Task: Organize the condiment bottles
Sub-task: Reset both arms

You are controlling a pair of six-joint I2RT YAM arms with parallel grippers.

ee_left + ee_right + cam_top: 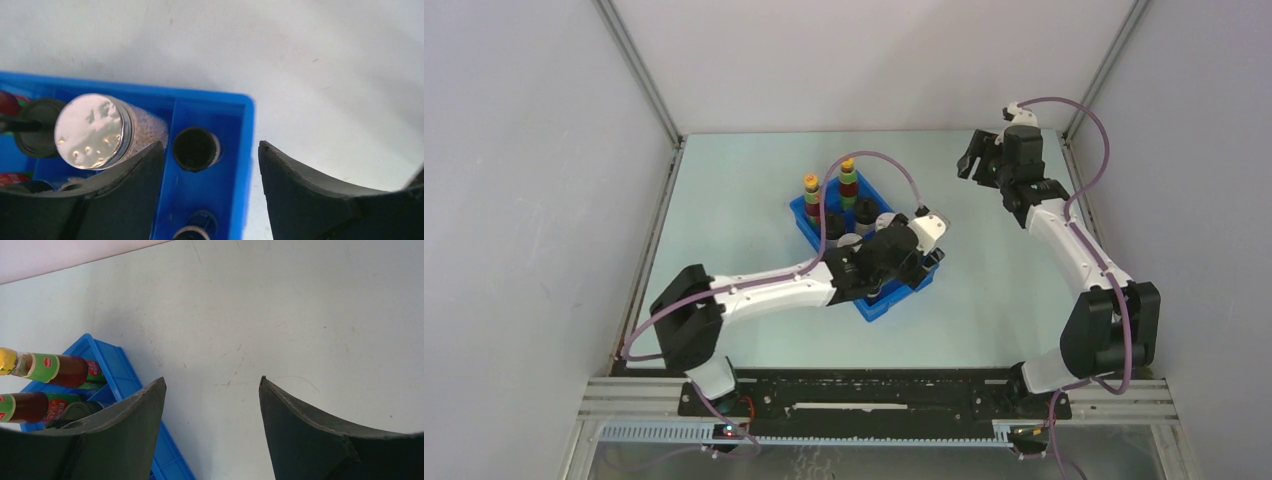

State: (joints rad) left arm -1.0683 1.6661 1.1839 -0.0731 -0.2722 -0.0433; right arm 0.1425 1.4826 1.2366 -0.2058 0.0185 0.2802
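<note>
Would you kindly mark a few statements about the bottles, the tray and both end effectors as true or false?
1. The two tall red bottles stand in the blue tray. True.
2. The right end effector grips a bottle. False: it is open and empty, above the table.
3. The left end effector hovers above the tray. True.
4. The white-capped jar lies on the table outside the tray. False: it sits inside the tray.
</note>
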